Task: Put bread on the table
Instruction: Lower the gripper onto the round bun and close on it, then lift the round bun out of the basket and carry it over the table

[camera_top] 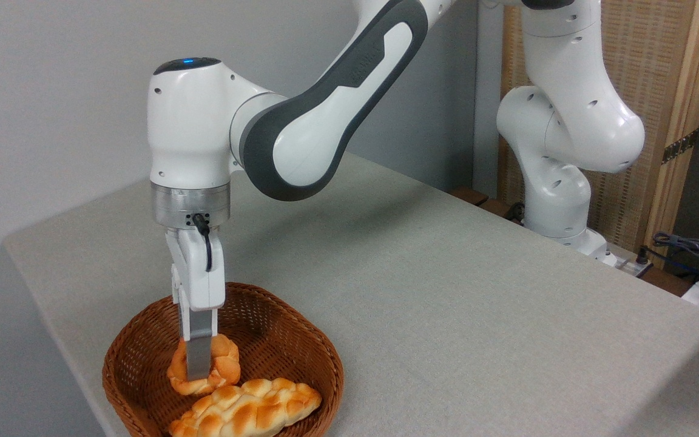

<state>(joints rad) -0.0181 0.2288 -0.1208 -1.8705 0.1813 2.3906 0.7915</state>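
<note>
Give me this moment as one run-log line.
stage: grasping | claw: shut on bread roll | roll: tilted, inside basket | braided loaf: in basket | table: no bread yet

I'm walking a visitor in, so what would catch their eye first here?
The big white and grey robot arm sweeping down from upper right, its gripper with jaws shut on a small round golden-orange roll. Below, at the lower left, a brown woven wicker basket holds a longer braided loaf on the grey-beige cloth table.

basket (276,340): woven wicker | table (446,303): matt cloth | arm (325,109): glossy plastic
</note>
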